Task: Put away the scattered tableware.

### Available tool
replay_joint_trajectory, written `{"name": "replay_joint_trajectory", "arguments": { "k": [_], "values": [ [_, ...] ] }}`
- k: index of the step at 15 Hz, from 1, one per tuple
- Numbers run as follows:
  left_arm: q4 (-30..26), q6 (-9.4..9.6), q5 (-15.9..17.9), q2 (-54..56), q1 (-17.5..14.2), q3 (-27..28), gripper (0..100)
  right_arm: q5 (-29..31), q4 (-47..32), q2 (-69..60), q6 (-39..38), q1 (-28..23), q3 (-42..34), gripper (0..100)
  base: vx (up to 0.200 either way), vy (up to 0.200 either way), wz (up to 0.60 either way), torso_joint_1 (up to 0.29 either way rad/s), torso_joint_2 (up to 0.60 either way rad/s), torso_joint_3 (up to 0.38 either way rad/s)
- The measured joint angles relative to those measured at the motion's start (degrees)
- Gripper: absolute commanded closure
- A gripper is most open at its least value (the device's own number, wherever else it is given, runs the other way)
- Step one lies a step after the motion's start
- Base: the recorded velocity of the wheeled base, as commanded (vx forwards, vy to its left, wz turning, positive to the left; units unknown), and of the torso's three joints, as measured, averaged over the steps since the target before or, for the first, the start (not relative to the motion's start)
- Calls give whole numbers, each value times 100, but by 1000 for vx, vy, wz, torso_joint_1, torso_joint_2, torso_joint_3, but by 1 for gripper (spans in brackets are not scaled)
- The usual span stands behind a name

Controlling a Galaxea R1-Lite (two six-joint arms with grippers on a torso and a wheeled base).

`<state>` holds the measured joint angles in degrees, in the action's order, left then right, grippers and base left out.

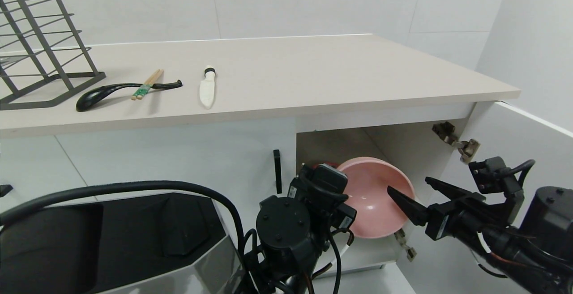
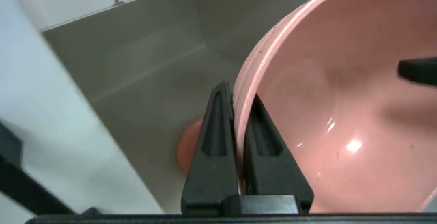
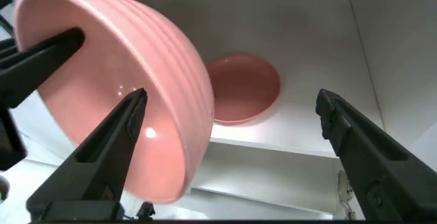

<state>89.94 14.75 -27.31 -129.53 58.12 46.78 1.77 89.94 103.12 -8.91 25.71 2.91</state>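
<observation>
A pink ribbed bowl [image 1: 374,198] hangs tilted in the mouth of the open lower cabinet [image 1: 331,144]. My left gripper [image 1: 336,178] is shut on its rim; in the left wrist view the left gripper [image 2: 239,95] pinches the bowl [image 2: 341,115] wall between both fingers. My right gripper [image 1: 408,185] stands open just right of the bowl, one finger over its hollow, touching nothing. In the right wrist view the right gripper [image 3: 231,95] spans the bowl [image 3: 136,67] edge. A shallow pink dish [image 3: 242,87] lies on the cabinet shelf behind.
On the counter [image 1: 313,70] lie a black spoon [image 1: 107,92], chopsticks [image 1: 147,84] and a white knife [image 1: 207,89]. A dark wire rack [image 1: 40,39] stands at the far left. The cabinet door [image 1: 515,137] swings open on the right.
</observation>
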Motion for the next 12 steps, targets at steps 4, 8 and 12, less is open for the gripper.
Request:
{"name": "replay_joint_trajectory", "arguments": {
  "k": [4, 8, 12],
  "values": [
    [0, 0, -68, -20, -28, 243, 100, 0, -2, 44, 2, -27, 44, 0, 0, 0, 0, 0, 0, 0],
    [0, 24, -69, -112, -38, 477, 100, 6, 0, 13, 7, -5, 162, 100, 0, 0, 0, 0, 0, 0],
    [22, 35, -94, -267, -49, 835, 100, 123, -15, -137, 16, 297, 210, 100, 0, 0, 0, 0, 0, 0]
  ]
}}
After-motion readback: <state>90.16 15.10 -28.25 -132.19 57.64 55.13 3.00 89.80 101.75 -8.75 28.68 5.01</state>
